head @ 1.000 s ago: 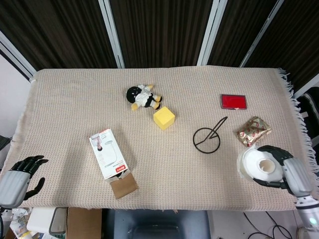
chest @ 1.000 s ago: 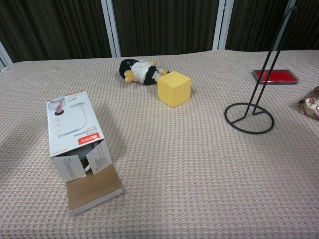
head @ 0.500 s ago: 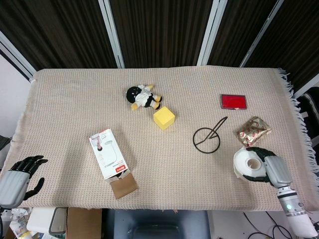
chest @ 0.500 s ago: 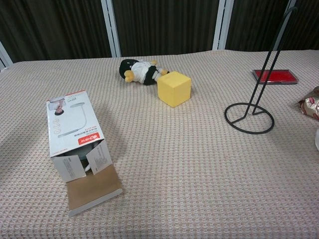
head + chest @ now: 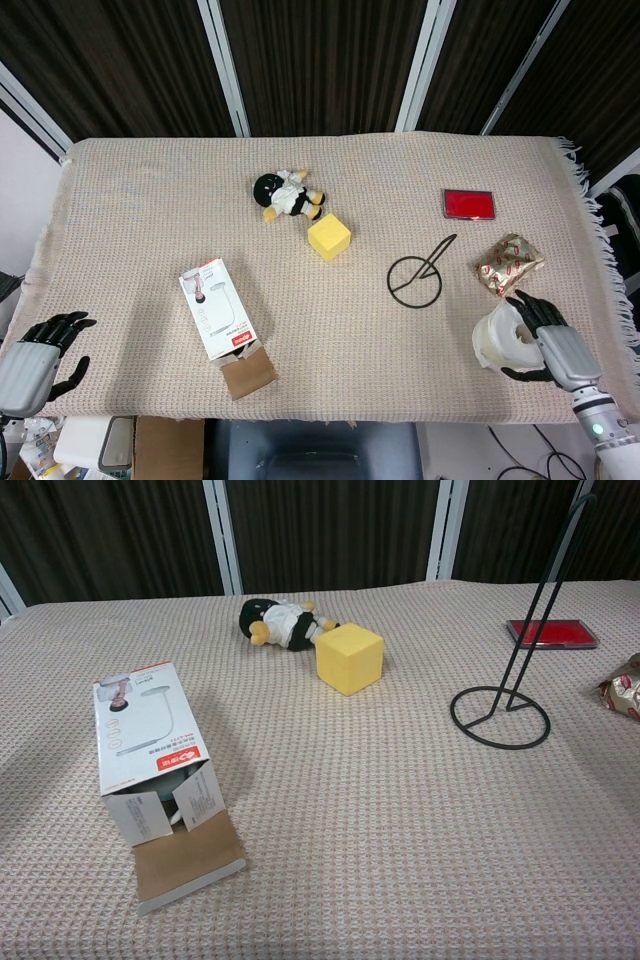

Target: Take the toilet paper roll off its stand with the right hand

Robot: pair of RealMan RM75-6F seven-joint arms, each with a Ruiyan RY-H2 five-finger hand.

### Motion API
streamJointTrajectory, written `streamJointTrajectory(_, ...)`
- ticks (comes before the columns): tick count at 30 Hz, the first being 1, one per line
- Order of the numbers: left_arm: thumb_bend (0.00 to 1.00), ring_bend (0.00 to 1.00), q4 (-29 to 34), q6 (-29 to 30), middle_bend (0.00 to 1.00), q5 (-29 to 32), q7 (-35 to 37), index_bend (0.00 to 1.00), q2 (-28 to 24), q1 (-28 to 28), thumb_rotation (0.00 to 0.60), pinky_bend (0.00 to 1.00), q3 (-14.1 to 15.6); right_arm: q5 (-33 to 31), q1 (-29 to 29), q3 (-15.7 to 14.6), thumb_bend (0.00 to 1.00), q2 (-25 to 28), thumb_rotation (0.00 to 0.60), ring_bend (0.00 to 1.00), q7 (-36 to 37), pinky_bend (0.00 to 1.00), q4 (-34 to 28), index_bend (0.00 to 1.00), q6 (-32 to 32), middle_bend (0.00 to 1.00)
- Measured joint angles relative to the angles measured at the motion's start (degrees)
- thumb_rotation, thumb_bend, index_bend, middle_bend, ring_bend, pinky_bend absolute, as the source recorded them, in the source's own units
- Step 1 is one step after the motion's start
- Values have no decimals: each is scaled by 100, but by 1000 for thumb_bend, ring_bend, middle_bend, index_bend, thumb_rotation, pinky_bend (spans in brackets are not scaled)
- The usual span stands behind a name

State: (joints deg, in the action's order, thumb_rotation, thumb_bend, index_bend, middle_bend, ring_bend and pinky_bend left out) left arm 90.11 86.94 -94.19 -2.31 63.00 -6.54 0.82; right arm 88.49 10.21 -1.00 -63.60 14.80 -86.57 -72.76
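The white toilet paper roll point(image 5: 500, 338) lies off its stand at the table's front right corner, seen only in the head view. My right hand point(image 5: 545, 345) is against its right side, with fingers over the top and the thumb under the near edge, gripping it. The black wire stand point(image 5: 414, 280) point(image 5: 500, 717) stands bare to the left of and behind the roll, its rod leaning up to the right. At the front left edge of the table my left hand point(image 5: 35, 362) hovers with its fingers apart and nothing in it. Neither hand shows in the chest view.
A crinkled gold packet point(image 5: 508, 262) point(image 5: 624, 690) lies just behind the roll, and a red case point(image 5: 469, 203) point(image 5: 551, 632) further back. A yellow cube point(image 5: 329, 237) point(image 5: 350, 657) and a plush toy point(image 5: 286, 194) point(image 5: 281, 622) sit mid-table. An opened white box point(image 5: 222, 322) point(image 5: 150, 775) lies front left.
My right hand has come down with the roll and shifted a little right toward the front right corner. The roll now looks tipped on its side. The left hand has not moved.
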Motion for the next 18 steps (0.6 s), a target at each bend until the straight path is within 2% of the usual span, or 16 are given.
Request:
streamJointTrajectory(5, 440, 212, -6, 17, 211, -11, -28, 266, 10, 8, 600, 324, 4, 169, -240, 109, 147, 33, 600, 27, 27, 90, -90, 9, -901, 11)
streamJointTrajectory(9, 439, 212, -27, 56, 212, -24, -56, 267, 33, 19, 600, 324, -2, 108, -519, 280, 146, 36, 600, 27, -431, 92, -154, 25, -1609, 11)
streamJointTrajectory(14, 440, 212, -39, 48, 211, -21, -84, 266, 53, 9, 600, 324, -16, -353, -785, 550, 146, -6, 600, 26, -788, 103, -196, 0, -1935, 11)
streamJointTrajectory(18, 440, 212, -31, 71, 211, -2, -86, 266, 53, 21, 600, 324, -24, -633, -880, 595, 147, 20, 600, 26, -796, 106, -196, 0, -1772, 11)
